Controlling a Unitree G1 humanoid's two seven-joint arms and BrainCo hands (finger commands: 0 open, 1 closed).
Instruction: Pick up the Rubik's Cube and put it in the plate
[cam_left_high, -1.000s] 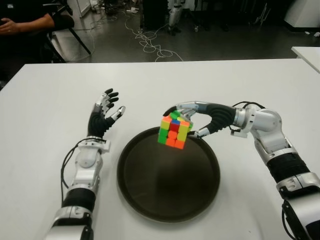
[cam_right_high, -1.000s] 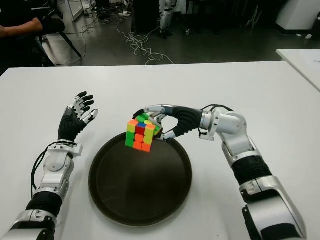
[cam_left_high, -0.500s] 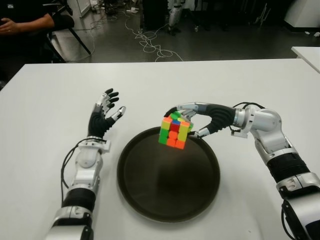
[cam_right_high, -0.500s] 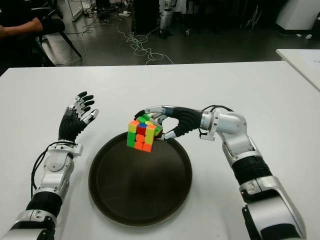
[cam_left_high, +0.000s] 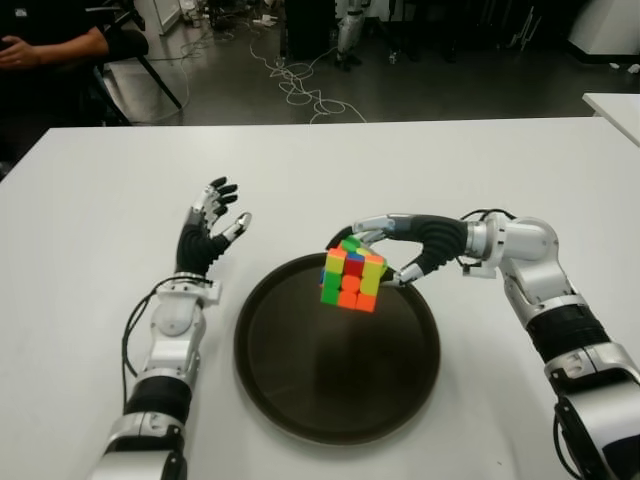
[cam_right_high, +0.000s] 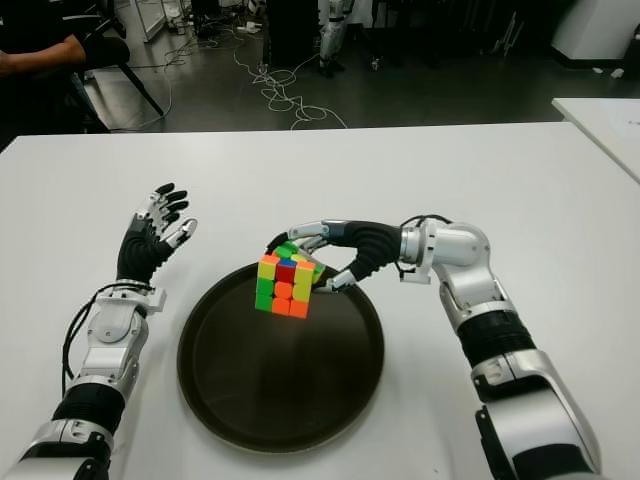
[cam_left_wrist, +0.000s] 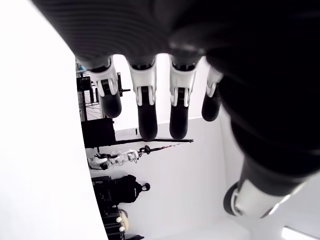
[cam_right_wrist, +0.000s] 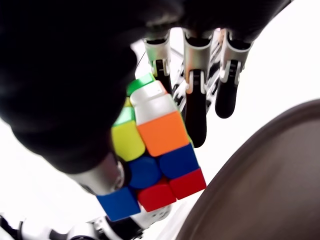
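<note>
The multicoloured Rubik's Cube hangs well above the far part of the round dark plate, tilted, with its lower edge clear of the plate's surface. My right hand reaches in from the right and is shut on it. Fingers press the top and the thumb presses the side, as the right wrist view shows on the cube. My left hand is raised to the left of the plate, fingers spread and holding nothing; its fingers show straight in the left wrist view.
The white table stretches around the plate on all sides. Beyond its far edge lie floor cables, and a seated person is at the back left. A second white table shows at the far right.
My right hand has carried the cube slightly inward over the plate; the cube has tipped a little. The left hand has stayed put.
</note>
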